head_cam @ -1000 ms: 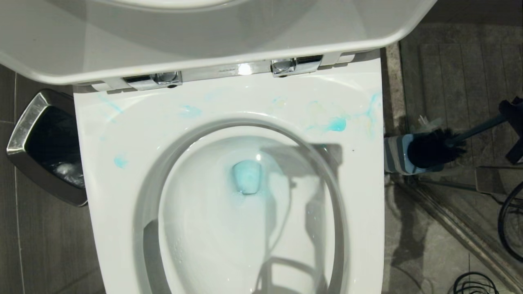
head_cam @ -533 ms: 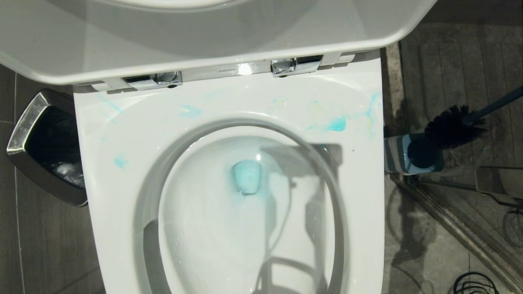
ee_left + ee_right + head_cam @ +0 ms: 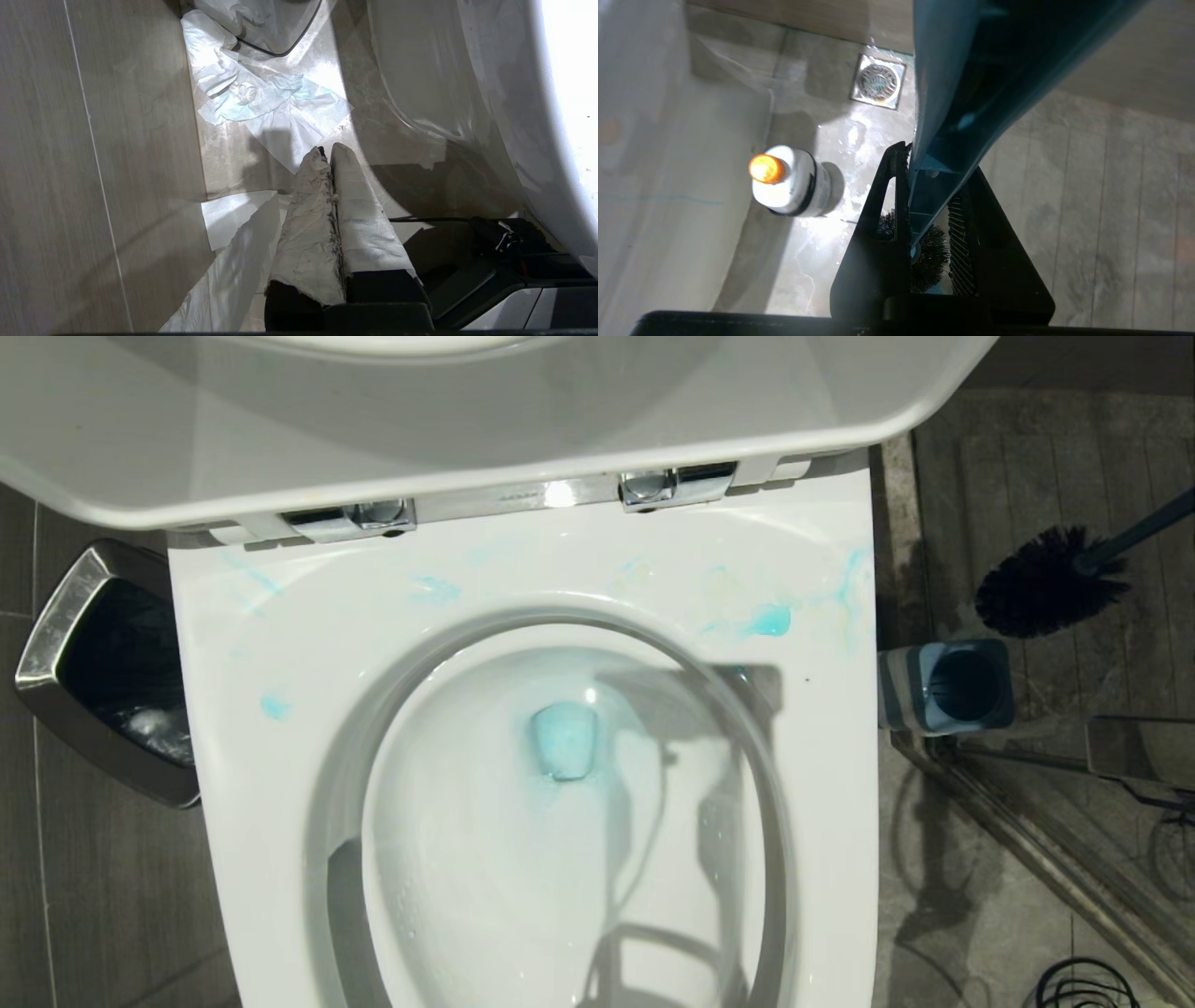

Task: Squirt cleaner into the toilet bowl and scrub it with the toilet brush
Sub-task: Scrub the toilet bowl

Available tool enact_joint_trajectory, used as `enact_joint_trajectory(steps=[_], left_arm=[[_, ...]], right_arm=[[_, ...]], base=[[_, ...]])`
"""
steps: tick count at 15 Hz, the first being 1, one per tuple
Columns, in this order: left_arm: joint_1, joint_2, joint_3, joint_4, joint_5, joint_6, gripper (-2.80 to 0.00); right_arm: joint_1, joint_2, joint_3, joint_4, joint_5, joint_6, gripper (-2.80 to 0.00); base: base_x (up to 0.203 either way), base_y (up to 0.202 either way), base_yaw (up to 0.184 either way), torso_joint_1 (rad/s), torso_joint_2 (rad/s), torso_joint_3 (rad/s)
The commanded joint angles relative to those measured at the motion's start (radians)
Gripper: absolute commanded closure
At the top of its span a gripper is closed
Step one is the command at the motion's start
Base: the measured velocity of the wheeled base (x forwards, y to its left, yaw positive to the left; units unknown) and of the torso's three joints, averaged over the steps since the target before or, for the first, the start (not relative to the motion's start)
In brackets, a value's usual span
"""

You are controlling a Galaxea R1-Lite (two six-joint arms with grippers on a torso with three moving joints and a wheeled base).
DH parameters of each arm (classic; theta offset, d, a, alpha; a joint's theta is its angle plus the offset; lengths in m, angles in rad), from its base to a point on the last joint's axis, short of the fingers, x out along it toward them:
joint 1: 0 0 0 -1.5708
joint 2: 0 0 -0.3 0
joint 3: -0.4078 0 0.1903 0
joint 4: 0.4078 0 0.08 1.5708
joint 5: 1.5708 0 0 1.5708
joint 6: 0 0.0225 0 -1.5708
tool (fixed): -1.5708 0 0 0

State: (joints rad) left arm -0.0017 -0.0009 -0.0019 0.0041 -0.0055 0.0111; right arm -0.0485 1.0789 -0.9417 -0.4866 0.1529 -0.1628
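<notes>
Because your right gripper (image 3: 931, 186) pinches the toilet brush (image 3: 1050, 581) by its handle, the head hangs clear of its holder (image 3: 948, 686); left gripper (image 3: 329, 154) fingers rest pressed together.

A chrome-rimmed bin (image 3: 103, 663) stands on the floor tiles (image 3: 75, 896). A white bottle (image 3: 791, 182) with an orange cap stands near a floor drain (image 3: 878, 81). Crumpled paper (image 3: 252, 98) lies on the floor.
</notes>
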Motion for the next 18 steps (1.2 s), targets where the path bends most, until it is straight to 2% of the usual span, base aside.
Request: enact_joint_trajectory(steps=[1, 5, 18], left_arm=[[0.000, 0.001, 0.000, 0.000, 0.000, 0.000, 0.00], [0.000, 0.001, 0.000, 0.000, 0.005, -0.006, 0.00], [0.000, 0.001, 0.000, 0.000, 0.005, -0.006, 0.00]], right_arm=[[0.022, -0.002, -0.010, -0.003, -0.003, -0.008, 0.00], [0.023, 0.007, -0.031, -0.002, -0.005, -0.011, 0.00], [0.024, 0.012, -0.072, 0.011, -0.012, -0.011, 0.00]], base=[[0.000, 0.000, 0.000, 0.000, 0.00, 0.000], [0.000, 0.000, 0.000, 0.002, 0.00, 0.087], [0.000, 0.000, 0.000, 0.001, 0.00, 0.198]])
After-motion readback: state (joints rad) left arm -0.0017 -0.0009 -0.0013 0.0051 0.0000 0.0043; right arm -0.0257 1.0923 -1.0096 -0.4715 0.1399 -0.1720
